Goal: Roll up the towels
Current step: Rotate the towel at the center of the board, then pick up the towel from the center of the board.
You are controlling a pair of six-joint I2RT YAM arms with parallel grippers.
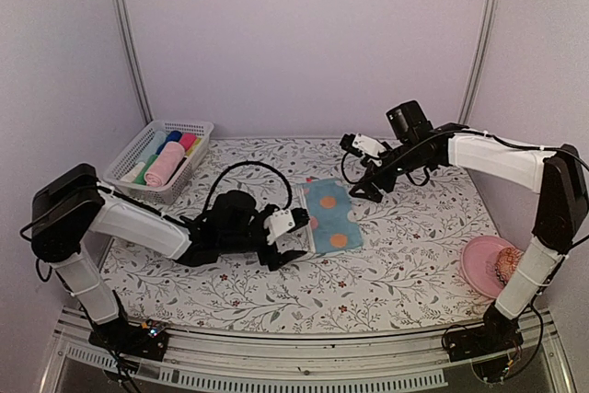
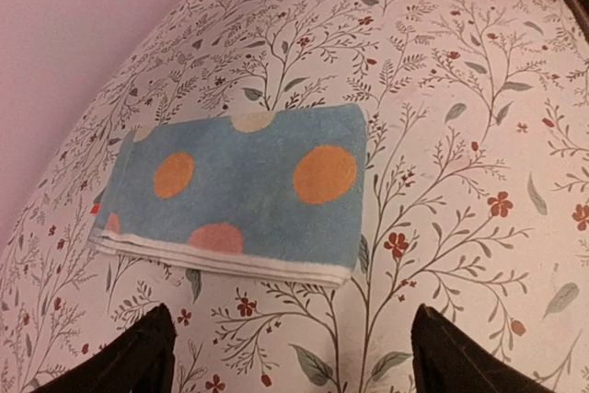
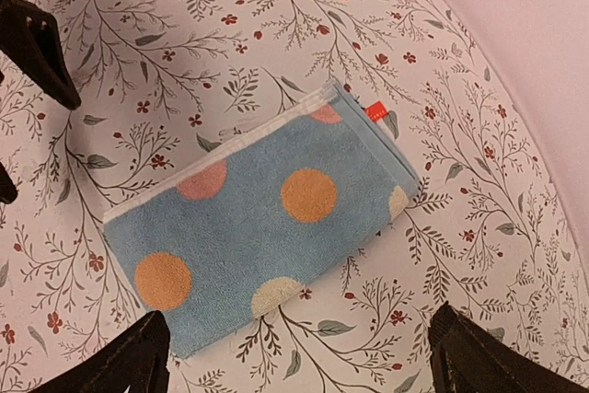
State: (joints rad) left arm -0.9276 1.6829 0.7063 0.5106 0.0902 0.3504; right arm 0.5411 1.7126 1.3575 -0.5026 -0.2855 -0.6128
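Floral tablecloth (image 1: 414, 255), lilac walls (image 1: 304, 43), blue towel (image 1: 331, 215) flat; left claw (image 1: 298, 238), right claw (image 1: 362, 186) wide

we're in a robot lab cell here: plain pale wall panels (image 1: 304, 43) close in three sides, metal uprights (image 1: 129, 43) stand at the back corners, and the left arm (image 1: 138, 223) and right arm (image 1: 502, 158) are bolted to an aluminium rail (image 1: 304, 342) along the near edge of the table (image 1: 386, 283).

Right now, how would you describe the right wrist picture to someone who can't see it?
A folded light blue towel with orange, pink and cream dots lies flat on a flowery tablecloth, a small red tag at one edge. The right pincer is open, its black tips at the bottom corners.
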